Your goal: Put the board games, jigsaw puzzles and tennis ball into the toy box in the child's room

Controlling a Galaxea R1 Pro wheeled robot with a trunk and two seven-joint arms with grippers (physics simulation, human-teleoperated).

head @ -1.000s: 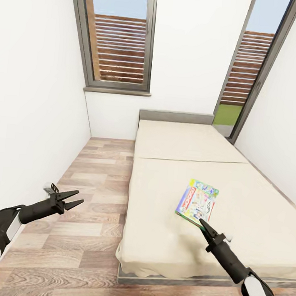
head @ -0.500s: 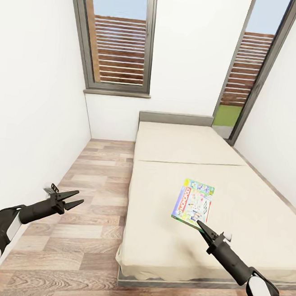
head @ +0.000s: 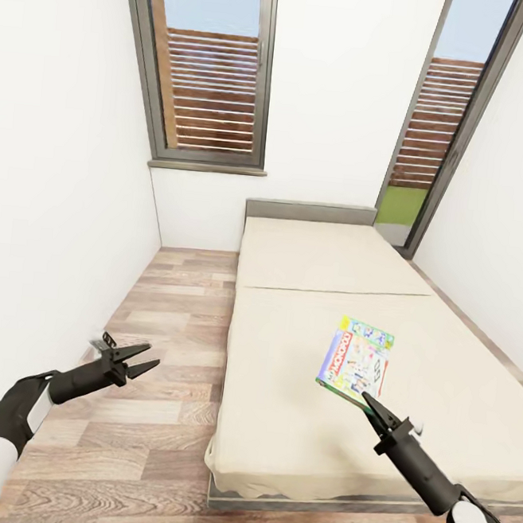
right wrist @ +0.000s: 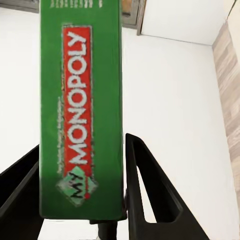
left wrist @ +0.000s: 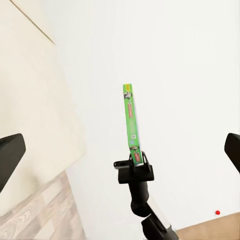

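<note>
White walls and wood floor (head: 168, 316) surround the bed (head: 294, 424); right gripper (head: 372, 406) is clamped on a board game (head: 356, 360) edge, lifted above the mattress; left gripper (head: 140, 359) hangs spread, empty, over floor

You have one board game (head: 356, 360) in view: a flat, thin Monopoly box with a white, colourful illustrated lid and green side walls. Its near corner sits pinched between your right gripper (head: 369, 403) fingers, the box over the beige bed (head: 294, 424). In the right wrist view its green edge (right wrist: 82, 107) bears the red "MY MONOPOLY" band.
</note>
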